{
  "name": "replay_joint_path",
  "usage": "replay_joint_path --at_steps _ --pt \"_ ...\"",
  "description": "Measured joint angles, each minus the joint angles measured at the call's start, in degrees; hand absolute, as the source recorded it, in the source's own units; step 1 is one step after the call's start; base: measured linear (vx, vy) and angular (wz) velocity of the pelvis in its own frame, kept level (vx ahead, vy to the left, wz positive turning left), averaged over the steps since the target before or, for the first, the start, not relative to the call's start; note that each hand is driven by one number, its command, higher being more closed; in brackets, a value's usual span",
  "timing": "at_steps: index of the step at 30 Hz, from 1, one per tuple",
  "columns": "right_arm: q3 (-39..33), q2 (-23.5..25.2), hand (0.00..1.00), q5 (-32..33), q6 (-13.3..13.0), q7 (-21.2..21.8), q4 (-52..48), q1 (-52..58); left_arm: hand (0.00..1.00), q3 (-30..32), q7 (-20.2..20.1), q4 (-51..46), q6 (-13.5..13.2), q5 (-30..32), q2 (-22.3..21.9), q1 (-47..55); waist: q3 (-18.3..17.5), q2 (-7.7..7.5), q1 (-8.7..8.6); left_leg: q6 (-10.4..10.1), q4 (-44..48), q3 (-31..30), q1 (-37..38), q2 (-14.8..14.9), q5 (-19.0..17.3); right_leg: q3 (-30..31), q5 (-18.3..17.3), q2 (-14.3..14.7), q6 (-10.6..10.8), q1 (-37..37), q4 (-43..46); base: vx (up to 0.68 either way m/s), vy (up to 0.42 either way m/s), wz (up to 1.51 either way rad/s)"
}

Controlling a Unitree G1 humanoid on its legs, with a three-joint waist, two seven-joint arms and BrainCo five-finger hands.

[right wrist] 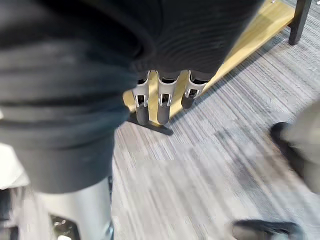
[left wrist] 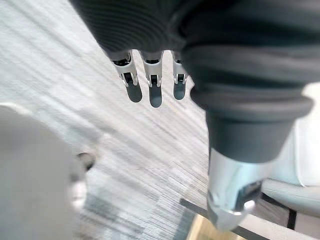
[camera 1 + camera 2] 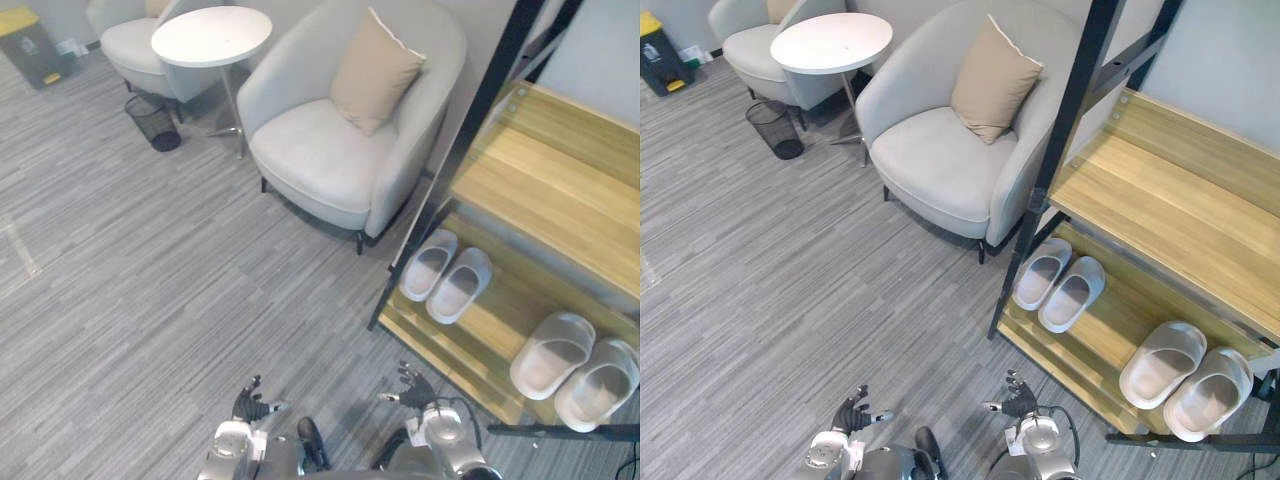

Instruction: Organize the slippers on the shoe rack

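Two pairs of pale slippers rest on the lower wooden shelf of the shoe rack (image 3: 560,190). One pair (image 3: 446,273) lies near the rack's left end, the other pair (image 3: 575,367) further right. Both my hands hang low in front of me above the carpet, short of the rack. My left hand (image 3: 250,403) has its fingers (image 2: 150,82) straight and holds nothing. My right hand (image 3: 415,387) is nearer the rack's front edge, its fingers (image 1: 162,102) also straight and empty.
A grey armchair (image 3: 340,140) with a beige cushion (image 3: 375,70) stands just left of the rack. Behind it are a round white side table (image 3: 210,35), a second armchair (image 3: 130,45) and a black mesh bin (image 3: 153,120). Grey carpet (image 3: 150,290) spreads out on the left.
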Motion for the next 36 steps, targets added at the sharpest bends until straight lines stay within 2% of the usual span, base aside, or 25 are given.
replay_joint_path --at_steps 1,4,5,6,7,9,10,13,14,15,18,19,20,21,22,23,25,28,29,30,31,32,33,35,36 --pt "0.0 0.2 0.00 0.0 -0.1 0.1 0.0 -0.2 0.00 0.0 0.1 0.2 0.0 0.0 0.3 -0.1 0.1 -0.20 -0.42 -0.2 -1.0 -3.1 0.0 0.0 0.8 4.0 -1.7 2.7 0.4 -0.6 -0.6 -0.03 -0.141 1.13" --pt "0.1 0.3 0.00 0.1 -0.1 0.2 0.0 0.2 0.00 -0.1 0.3 2.1 -0.1 0.0 0.3 -1.9 0.8 -1.11 -0.69 -1.1 -3.1 -9.6 -0.1 -0.3 2.1 15.3 -2.3 8.5 1.4 -2.2 -4.4 0.02 -0.203 1.13" --pt "0.1 0.4 0.00 0.1 -0.1 0.2 0.0 0.3 0.00 -0.1 0.3 2.5 0.0 0.0 0.4 -2.2 0.9 -1.37 -0.74 -1.2 -3.4 -10.7 -0.1 -0.5 2.3 16.7 -2.3 9.1 1.4 -2.3 -5.2 0.05 -0.233 1.32" --pt "0.1 0.4 0.00 0.1 -0.1 0.3 0.0 0.4 0.00 -0.1 0.3 2.8 -0.1 0.0 0.7 -2.5 0.7 -2.46 -0.99 -2.1 -3.5 -13.2 -1.0 -1.6 2.8 19.2 -2.4 9.3 1.3 -2.0 -7.8 0.06 -0.264 1.35" --pt "0.1 0.4 0.00 0.1 0.0 0.3 0.0 0.2 0.00 0.0 0.4 3.1 -0.2 0.0 1.1 -2.9 1.1 -4.27 -1.13 -2.8 -3.1 -15.5 -1.4 -3.2 3.4 19.2 -2.1 8.1 0.9 -1.6 -8.2 0.04 -0.279 1.41" --pt "-0.1 0.0 0.00 0.3 0.0 0.2 0.0 0.2 0.00 0.2 1.0 3.7 -0.1 0.0 0.3 -3.6 0.6 -3.44 -1.50 -3.6 -3.0 -17.8 -2.1 -3.1 4.4 16.5 -3.5 7.8 0.5 -2.3 -7.8 0.08 -0.232 0.98" --pt "0.0 -0.8 0.00 0.4 0.0 0.3 -0.2 -0.1 0.00 0.5 1.4 3.6 -0.1 0.0 -0.7 -3.4 0.3 -0.95 -1.19 -3.9 0.2 -19.1 -4.9 -1.2 4.1 13.9 -3.9 9.5 -0.1 -1.1 -8.8 0.14 -0.195 0.70" --pt "0.2 -0.5 0.00 0.5 -0.1 0.6 -0.2 0.1 0.00 0.6 1.4 3.5 -0.1 -0.1 -1.3 -3.2 0.0 0.38 -0.74 -5.8 7.5 -19.8 -7.8 1.7 0.5 9.4 -3.4 12.0 -0.8 3.7 -13.7 0.21 -0.157 0.58" --pt "0.2 -0.2 0.00 0.5 -0.1 0.6 -0.2 0.2 0.00 0.7 1.4 3.4 -0.1 -0.1 -1.3 -3.2 0.0 0.42 -0.54 -6.1 11.0 -18.6 -8.9 2.6 -0.6 8.0 -2.9 12.4 -1.5 5.2 -14.5 0.23 -0.094 0.54" --pt "0.3 0.0 0.00 0.5 -0.1 0.6 -0.2 0.1 0.00 0.7 1.4 3.0 -0.1 -0.2 -1.6 -3.5 0.1 0.34 -0.09 -6.4 16.8 -13.9 -11.0 4.3 -1.6 6.3 -2.8 13.2 -1.6 7.7 -15.9 0.25 -0.081 0.59" --pt "0.4 0.2 0.00 0.6 -0.1 0.5 -0.3 -0.4 0.00 0.8 1.4 1.1 -0.2 -0.3 -1.9 -3.5 0.8 0.03 0.97 -6.0 26.6 -3.5 -13.2 7.6 -1.8 5.2 -2.8 13.3 -1.6 13.4 -18.9 0.29 0.004 0.49" --pt "0.4 -0.1 0.00 0.5 -0.1 0.5 -0.3 -0.4 0.00 1.2 1.4 0.9 -0.3 -0.3 -2.0 -3.5 1.1 -0.24 1.30 -5.5 27.0 -1.9 -12.9 8.0 -3.3 5.0 -2.8 13.0 -1.6 14.5 -19.5 0.25 0.072 0.33" --pt "0.5 -0.5 0.00 0.5 -0.1 0.5 -0.7 -1.1 0.00 2.2 1.4 0.9 -0.3 -0.3 -2.2 -3.5 1.1 0.41 1.51 -5.0 25.7 -0.1 -13.1 9.0 -4.3 4.6 -2.8 13.0 -1.6 15.2 -19.8 0.20 0.076 0.31" --pt "0.5 -0.9 0.00 0.5 -0.1 0.5 -1.0 -1.9 0.00 3.0 1.5 1.0 -0.2 -0.3 -2.3 -3.6 1.5 1.32 1.48 -4.5 22.8 1.9 -13.2 10.1 -4.0 3.8 -2.9 13.1 -1.6 15.9 -20.3 0.22 0.121 0.49" --pt "0.5 -1.5 0.00 0.5 -0.1 0.5 -2.2 -2.0 0.00 3.6 1.4 1.0 -0.1 -0.3 -2.2 -3.9 1.4 2.05 1.38 -3.2 17.2 5.9 -14.1 11.0 -1.4 1.9 -3.8 12.9 -0.2 16.0 -20.2 0.22 0.120 0.77" --pt "0.3 -1.7 0.00 0.5 -0.1 0.5 -2.2 -2.1 0.00 4.8 1.5 1.0 -0.1 -0.3 -1.9 -4.7 1.6 1.31 1.41 -2.1 16.2 8.9 -14.4 9.4 -0.5 0.4 -4.6 11.3 0.9 16.0 -20.3 0.26 0.136 0.90" --pt "0.4 -0.9 0.00 0.5 -0.1 0.5 -2.1 -2.8 0.00 5.6 1.6 1.0 -0.1 -0.8 -1.1 -5.2 1.8 -0.21 1.74 -1.4 14.8 15.2 -14.9 8.2 0.0 -2.3 -4.6 9.9 1.0 15.8 -21.1 0.23 0.112 0.92" --pt "0.6 0.5 0.00 0.5 -0.2 0.6 -1.6 -3.4 0.00 7.5 1.6 1.3 0.0 -1.8 -0.2 -3.4 1.8 -1.56 3.65 2.1 13.4 16.8 -12.4 6.1 -1.7 -3.0 -3.1 9.1 2.9 18.5 -21.2 0.27 0.104 0.45" --pt "1.1 0.6 0.00 0.4 -0.2 0.6 -0.6 -3.5 0.00 8.1 1.6 1.3 0.0 -2.3 0.0 -2.5 1.6 -1.76 3.76 2.5 12.4 16.6 -10.8 5.3 -2.3 -2.9 -2.7 8.5 3.5 18.8 -18.6 0.31 0.106 0.33" --pt "1.2 0.5 0.00 0.4 -0.2 0.7 0.5 -3.7 0.00 8.6 1.6 1.3 0.0 -2.4 -0.6 -1.7 1.4 -1.22 3.74 1.8 11.3 16.1 -9.4 5.1 -3.5 -2.7 -2.8 7.9 3.7 17.5 -13.2 0.28 0.182 0.34" --pt "1.1 0.7 0.00 0.4 -0.2 0.8 1.4 -3.4 0.00 9.0 1.5 1.2 -0.1 -2.7 -1.3 -1.0 1.2 -0.98 3.62 1.4 8.7 14.8 -6.8 4.6 -4.3 -2.3 -2.2 5.1 4.6 13.0 0.2 0.26 0.212 0.27" --pt "1.1 0.7 0.00 0.4 -0.2 0.9 2.0 -3.1 0.00 8.9 1.5 1.2 -0.1 -2.9 -1.2 -0.9 1.2 -1.26 3.48 1.0 7.3 14.2 -5.2 3.7 -4.5 -1.3 -0.4 3.1 6.1 10.0 7.9 0.22 0.259 0.57" --pt "1.1 0.9 0.00 0.3 -0.1 1.3 2.1 -2.2 0.00 8.1 1.5 1.2 0.0 -3.2 -0.9 -0.8 0.8 -1.56 2.84 1.0 5.6 11.5 -2.7 2.4 -4.4 2.6 -1.1 1.7 6.6 4.9 20.2 0.22 0.182 0.82" --pt "1.0 0.6 0.00 0.3 -0.3 1.8 1.5 -0.3 0.00 6.7 1.5 1.1 -0.1 -3.6 -0.4 -0.6 0.6 -1.58 1.55 1.1 2.8 8.0 1.3 0.9 -4.5 5.5 -4.3 2.8 4.8 -0.5 27.1 0.32 0.110 1.03" --pt "1.0 0.2 0.00 0.4 -0.3 1.8 1.6 -0.2 0.00 6.7 1.5 1.1 -0.1 -3.8 -0.4 -0.6 0.6 -1.43 0.43 1.1 1.8 6.0 3.7 0.7 -4.6 5.6 -6.9 3.8 2.8 -3.4 26.2 0.42 0.024 1.03"
